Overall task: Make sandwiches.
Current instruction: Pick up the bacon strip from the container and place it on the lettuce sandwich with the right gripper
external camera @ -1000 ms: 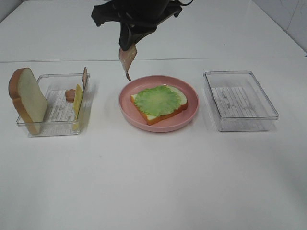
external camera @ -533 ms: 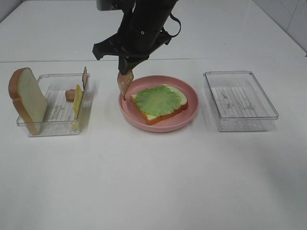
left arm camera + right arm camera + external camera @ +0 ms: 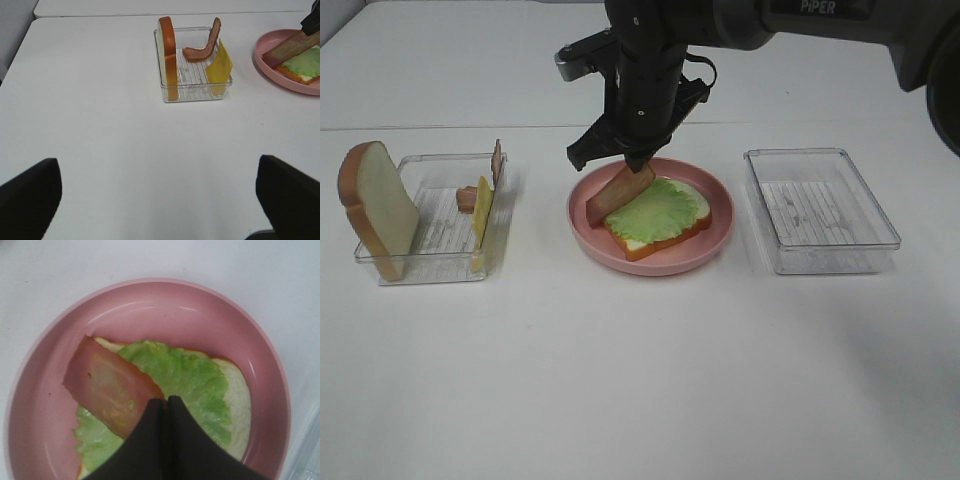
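Note:
A pink plate (image 3: 650, 262) holds one toast slice topped with green lettuce (image 3: 658, 208). My right gripper (image 3: 640, 168) reaches across the middle and is shut on a brownish-pink bacon strip (image 3: 618, 193). The strip slants down, its low end at the left edge of the lettuce. The right wrist view shows the shut gripper (image 3: 161, 402) pinching the strip (image 3: 107, 387) over the lettuce (image 3: 190, 377) and plate (image 3: 165, 305). My left gripper (image 3: 160, 192) is open and empty, well short of the left tray (image 3: 195, 92). It does not show in the exterior view.
The clear left tray (image 3: 430, 265) holds an upright toast slice (image 3: 380, 205), a yellow cheese slice (image 3: 482, 210) and one bacon strip (image 3: 497, 160). A clear tray (image 3: 820, 210) with nothing in it stands right of the plate.
My right gripper has come down and to the right with the bacon strip, from high behind the plate's left side to the lettuce, where the strip's low end now rests.

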Available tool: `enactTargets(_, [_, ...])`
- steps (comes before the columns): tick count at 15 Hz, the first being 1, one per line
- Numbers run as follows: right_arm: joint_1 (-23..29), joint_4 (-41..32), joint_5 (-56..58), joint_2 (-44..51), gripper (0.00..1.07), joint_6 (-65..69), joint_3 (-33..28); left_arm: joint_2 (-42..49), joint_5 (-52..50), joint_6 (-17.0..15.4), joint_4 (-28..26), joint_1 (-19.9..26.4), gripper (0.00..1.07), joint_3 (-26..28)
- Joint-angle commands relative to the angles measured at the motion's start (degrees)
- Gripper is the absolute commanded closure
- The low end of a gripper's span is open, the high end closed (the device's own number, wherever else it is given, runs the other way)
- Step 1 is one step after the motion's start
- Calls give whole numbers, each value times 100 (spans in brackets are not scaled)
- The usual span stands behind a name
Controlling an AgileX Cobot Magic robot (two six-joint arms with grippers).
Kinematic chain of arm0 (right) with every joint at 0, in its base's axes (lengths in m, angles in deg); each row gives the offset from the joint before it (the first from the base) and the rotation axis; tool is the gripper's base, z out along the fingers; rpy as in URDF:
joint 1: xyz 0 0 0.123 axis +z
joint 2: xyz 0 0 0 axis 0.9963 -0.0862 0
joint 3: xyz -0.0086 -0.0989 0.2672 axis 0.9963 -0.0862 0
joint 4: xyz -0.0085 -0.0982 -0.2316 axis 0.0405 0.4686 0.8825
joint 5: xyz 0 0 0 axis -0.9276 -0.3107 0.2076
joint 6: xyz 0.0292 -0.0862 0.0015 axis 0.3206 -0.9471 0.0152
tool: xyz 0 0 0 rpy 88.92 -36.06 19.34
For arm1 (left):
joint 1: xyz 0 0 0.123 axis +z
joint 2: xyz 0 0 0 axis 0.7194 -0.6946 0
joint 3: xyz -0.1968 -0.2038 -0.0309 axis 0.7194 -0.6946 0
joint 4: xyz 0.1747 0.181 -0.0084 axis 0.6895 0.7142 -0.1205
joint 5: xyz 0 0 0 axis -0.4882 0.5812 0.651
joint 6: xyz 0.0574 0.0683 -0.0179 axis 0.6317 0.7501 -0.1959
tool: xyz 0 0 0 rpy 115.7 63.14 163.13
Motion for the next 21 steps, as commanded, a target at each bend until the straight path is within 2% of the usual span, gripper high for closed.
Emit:
enactTargets(1, [-23,464,23,-138,107,103,29,92,-23,-6,-6,6,6,-11])
enactTargets(4, [-23,900,86,-315,107,183,29,92,-23,-6,-6,6,6,-11])
enactTargets(10, [-23,1060,17,-407,106,178,29,92,-23,-6,-6,6,6,-11])
enactTargets(11, [-23,1060,6,-407,100,178,29,92,-23,-6,-6,6,6,-11])
enactTargets(12, [-23,1066,-11,-401,68,195,29,92,-23,-6,-6,6,6,-11])
enactTargets(14, [-17,1106,6,-384,12,201,29,92,-23,-6,-6,6,6,-11])
enactTargets(15, [-17,1106,11,-372,8,201,29,92,-23,-6,-6,6,6,-11])
enactTargets(21, [-11,1186,991,579,9,298,34,92,-23,-6,-6,6,6,-11])
